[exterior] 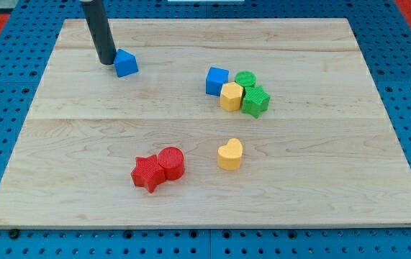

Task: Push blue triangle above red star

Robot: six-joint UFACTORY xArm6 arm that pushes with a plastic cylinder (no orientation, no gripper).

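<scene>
rod tip set beside a blue triangle, red star well apart

a pale wooden table (pixel 335 180) fills the view. near the view's top left sits the blue triangle (pixel 126 64), a small solid wedge. my tip (pixel 106 62), the lower end of a straight dark rod, stands on the table just beside the triangle's left side, touching or nearly so; i cannot tell which.

the red star (pixel 147 173) lies well apart, toward the view's bottom, touching a red cylinder (pixel 170 162) on its right.

the triangle looks light, stiff and hard, likely to slide easily on smooth wood and to spin if nudged off centre. there is nothing to take hold of; it is best pushed square against a flat side.

there are no fingers here, only the rod, so nothing opens, closes or holds.
</scene>
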